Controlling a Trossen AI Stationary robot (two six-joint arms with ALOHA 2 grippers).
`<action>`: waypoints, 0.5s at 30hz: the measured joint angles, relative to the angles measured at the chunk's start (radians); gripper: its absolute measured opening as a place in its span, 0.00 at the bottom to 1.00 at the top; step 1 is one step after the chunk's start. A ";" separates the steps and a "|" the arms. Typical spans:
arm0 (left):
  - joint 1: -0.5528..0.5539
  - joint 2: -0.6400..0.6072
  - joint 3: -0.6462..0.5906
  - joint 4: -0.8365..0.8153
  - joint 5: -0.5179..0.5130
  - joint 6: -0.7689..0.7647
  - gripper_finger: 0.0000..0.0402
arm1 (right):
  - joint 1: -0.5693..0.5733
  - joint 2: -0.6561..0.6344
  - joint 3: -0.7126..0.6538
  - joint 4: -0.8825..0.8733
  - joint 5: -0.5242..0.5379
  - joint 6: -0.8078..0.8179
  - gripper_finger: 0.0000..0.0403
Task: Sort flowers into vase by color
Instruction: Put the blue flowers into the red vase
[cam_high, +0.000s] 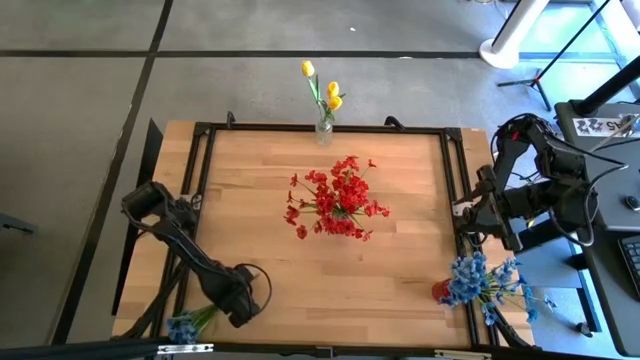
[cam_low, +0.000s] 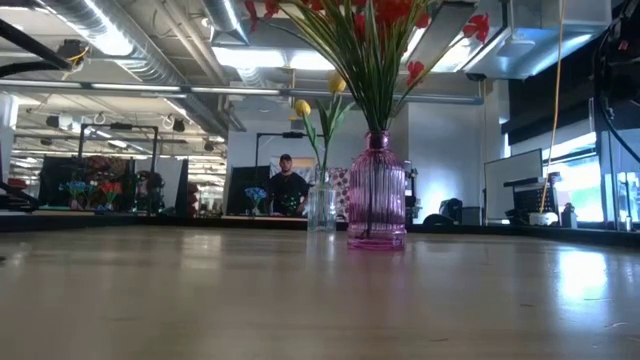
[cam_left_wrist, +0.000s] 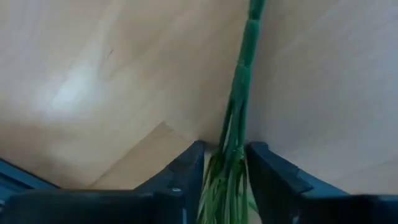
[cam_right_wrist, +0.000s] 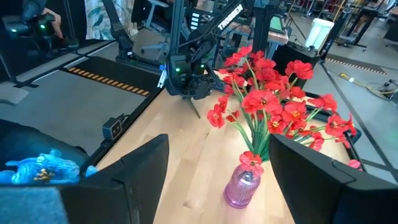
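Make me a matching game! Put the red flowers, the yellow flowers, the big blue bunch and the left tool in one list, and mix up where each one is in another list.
Things:
1. red flowers
2. yellow flowers
3. big blue bunch
4. left tool

Places:
A. at the table's front right corner
B. in the clear vase at the far edge
C. around a green stem at the table's front left
D. in the pink vase in the middle of the table

Pairs: 1-D, 2-B, 3-A, 4-C
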 joint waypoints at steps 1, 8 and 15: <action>0.005 0.001 0.000 -0.003 0.002 0.008 0.27 | 0.000 0.003 0.000 -0.001 0.000 0.007 0.68; 0.044 0.014 0.096 -0.198 -0.179 0.110 0.03 | 0.000 0.019 0.000 -0.010 -0.001 0.008 0.68; 0.013 -0.088 0.342 -0.539 -0.546 0.071 0.03 | 0.000 0.018 0.000 0.001 0.037 0.007 0.68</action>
